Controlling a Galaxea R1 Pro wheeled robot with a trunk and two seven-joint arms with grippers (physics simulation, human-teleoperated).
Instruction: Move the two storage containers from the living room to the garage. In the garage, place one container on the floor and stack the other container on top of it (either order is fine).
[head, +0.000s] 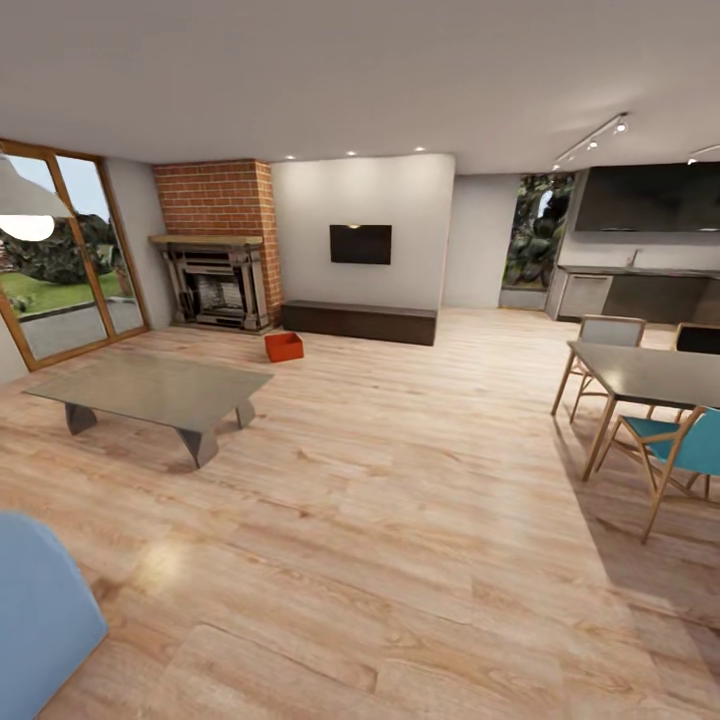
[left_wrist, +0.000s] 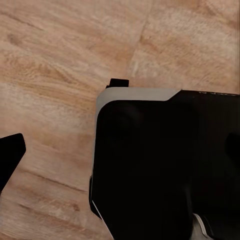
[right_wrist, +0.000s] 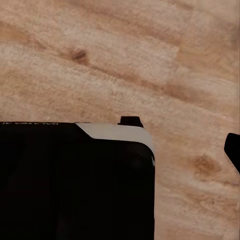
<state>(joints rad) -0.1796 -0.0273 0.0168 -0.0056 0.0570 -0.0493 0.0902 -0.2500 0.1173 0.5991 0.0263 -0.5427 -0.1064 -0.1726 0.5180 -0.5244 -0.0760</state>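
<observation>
One storage container (head: 284, 347), orange-red, is sitting on the living-room wood floor (head: 400, 480) far ahead and slightly left, between the coffee table (head: 150, 390) and the dark low cabinet (head: 360, 322). Neither arm is lying nearer; both wrist cameras are facing floorboards past the robot's black body, and I cannot tell either pincer's state.

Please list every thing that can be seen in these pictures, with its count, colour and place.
storage container: one, orange-red, on the wood floor before the low cabinet
fireplace: one, red brick, far left
low cabinet: one, dark, under the wall screen
wall screen: one, black, far wall
coffee table: one, grey, left
dining table: one, dark, right
chairs: several around the dining table, the nearest teal
sofa: a blue corner, bottom left
robot body: black with a white edge, over the wood floor in both wrist views
</observation>
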